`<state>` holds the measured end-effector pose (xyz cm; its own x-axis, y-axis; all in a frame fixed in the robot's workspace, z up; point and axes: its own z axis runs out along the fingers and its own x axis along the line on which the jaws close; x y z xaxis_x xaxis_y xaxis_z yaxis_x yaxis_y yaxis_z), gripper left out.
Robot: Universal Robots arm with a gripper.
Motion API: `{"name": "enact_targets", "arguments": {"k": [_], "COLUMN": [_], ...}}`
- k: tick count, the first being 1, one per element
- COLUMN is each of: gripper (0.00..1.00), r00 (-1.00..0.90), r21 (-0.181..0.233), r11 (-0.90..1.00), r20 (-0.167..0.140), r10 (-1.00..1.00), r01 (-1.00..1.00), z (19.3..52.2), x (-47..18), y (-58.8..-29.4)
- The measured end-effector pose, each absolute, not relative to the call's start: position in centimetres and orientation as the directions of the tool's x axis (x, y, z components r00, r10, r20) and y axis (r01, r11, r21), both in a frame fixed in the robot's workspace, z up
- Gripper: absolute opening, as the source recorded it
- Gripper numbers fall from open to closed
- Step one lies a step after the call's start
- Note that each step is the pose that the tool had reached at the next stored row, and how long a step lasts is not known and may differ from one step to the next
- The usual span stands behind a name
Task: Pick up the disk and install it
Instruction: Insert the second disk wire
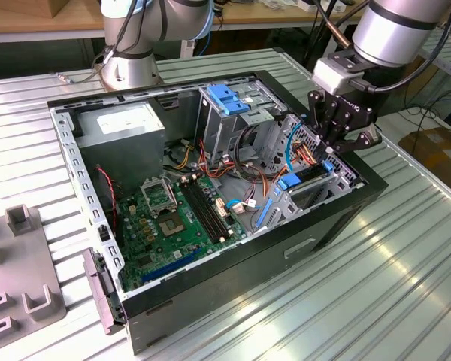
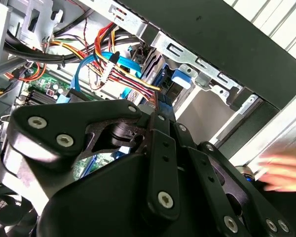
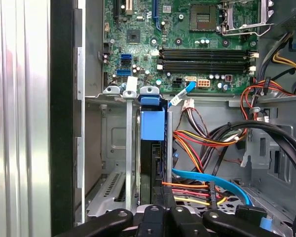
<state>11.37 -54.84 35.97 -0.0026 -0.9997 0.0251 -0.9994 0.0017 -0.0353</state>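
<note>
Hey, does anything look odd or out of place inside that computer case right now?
Nothing looks damaged or spilled. The disk stands on edge in its bay, with the gripper right at it. Loose cables beside the bay look untidy, not broken.

Exterior overlooks case; wrist views peer inside.

The arm reached down from the exterior view's upper right, its black gripper pointing downward, wrist tilted.
</note>
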Motion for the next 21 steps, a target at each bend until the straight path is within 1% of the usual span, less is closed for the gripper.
{"name": "enact_targets", "arguments": {"k": [8,13,16,17,19,21], "gripper": [0.1,0.1,0.1,0.1,0.1,0.1], "r00": [-0.002,-0.002,-0.002,-0.002,-0.002,-0.002], "r21": [-0.025,-0.023,-0.022,-0.022,-0.022,-0.022], "r11": [0.002,0.002,0.002,0.002,0.001,0.0], "r20": [0.025,0.026,0.028,0.032,0.064,0.086], "r10": [-1.0,-1.0,-1.0,-0.999,-0.998,-0.996], "r01": [-1.0,-1.0,-1.0,-1.0,-1.0,-1.0], "z": [39.0,39.9,40.7,40.8,40.8,40.9], "x": [11.4,11.4,11.4,11.4,11.4,11.4], "y": [-54.7,-53.3,-51.6,-51.2,-49.9,-49.6]}}
